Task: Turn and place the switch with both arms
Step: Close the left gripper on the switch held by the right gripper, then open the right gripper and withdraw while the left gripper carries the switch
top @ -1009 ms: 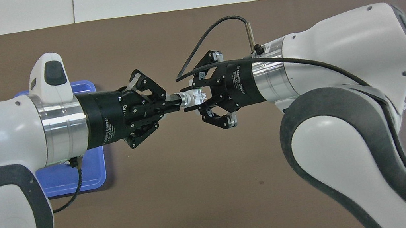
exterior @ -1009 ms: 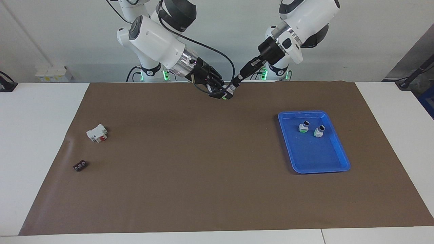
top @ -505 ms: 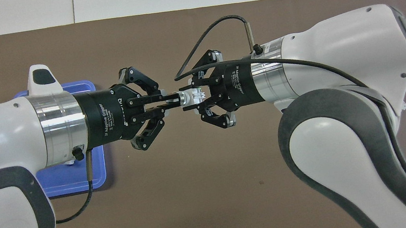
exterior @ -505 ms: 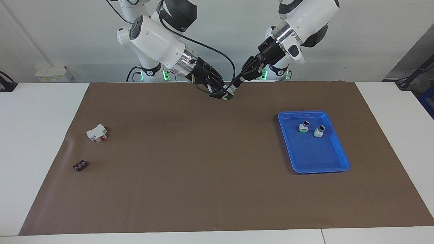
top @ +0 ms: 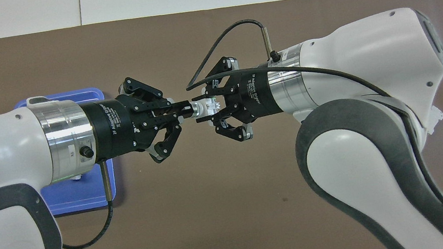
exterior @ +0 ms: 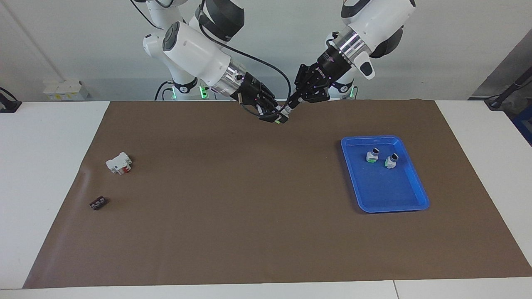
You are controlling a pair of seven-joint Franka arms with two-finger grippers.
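Note:
The switch (exterior: 279, 117) is held in the air between both grippers, over the middle of the brown mat. My right gripper (exterior: 272, 116) is shut on its white-grey body, with the green end showing below. My left gripper (exterior: 289, 109) is shut on its black knob end. In the overhead view the switch (top: 206, 107) lies level between the left gripper (top: 184, 110) and the right gripper (top: 212, 108), silver collar toward the left gripper. Two identical switches (exterior: 371, 155) (exterior: 391, 160) stand in the blue tray (exterior: 384, 207).
The blue tray (top: 79, 198) lies toward the left arm's end of the table, partly hidden under the left arm in the overhead view. A white block with red parts (exterior: 119, 162) and a small dark terminal strip (exterior: 98, 203) lie toward the right arm's end.
The left wrist has rolled about its own axis while shut on the knob. The right gripper kept hold of the body. Both hands shifted slightly.

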